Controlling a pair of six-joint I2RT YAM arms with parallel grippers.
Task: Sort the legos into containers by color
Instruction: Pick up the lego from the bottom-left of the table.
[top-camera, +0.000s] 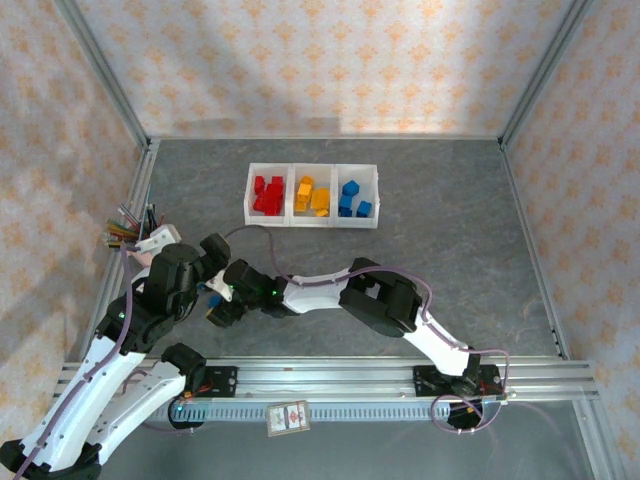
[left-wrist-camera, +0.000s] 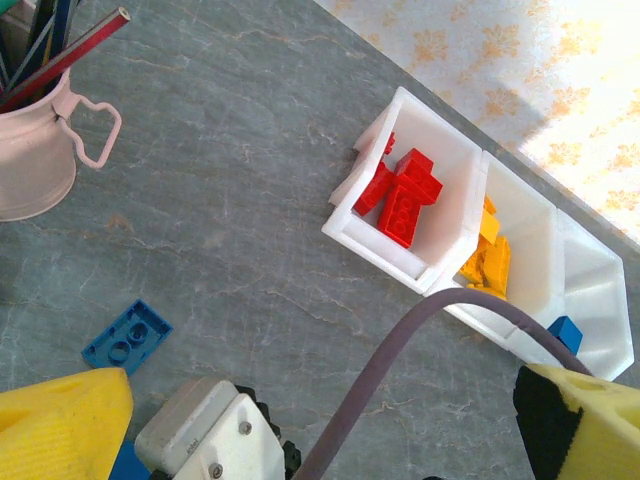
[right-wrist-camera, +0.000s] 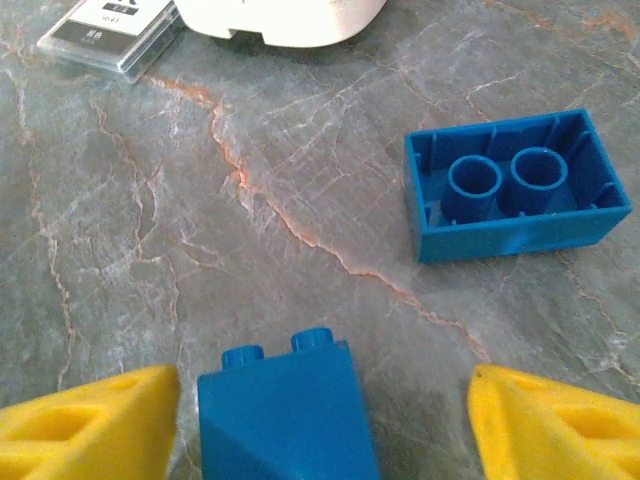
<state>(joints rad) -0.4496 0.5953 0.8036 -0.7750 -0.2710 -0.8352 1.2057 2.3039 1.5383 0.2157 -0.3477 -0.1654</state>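
The right gripper (right-wrist-camera: 325, 385) stands released, a finger either side of a blue wedge (right-wrist-camera: 285, 420) on the table with no grip made, and the left gripper (left-wrist-camera: 320, 420) hangs wide open and empty close beside it. The wedge sits off-centre, nearer one finger, so a closing pinch may shove or twist it, and its sloped face may let it squirt free. A second blue brick (right-wrist-camera: 515, 185) lies upturned nearby, well apart from the bins (top-camera: 335, 223), which hold red, orange and blue separately.

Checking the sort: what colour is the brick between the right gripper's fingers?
Blue. The brick shows best from the right wrist.
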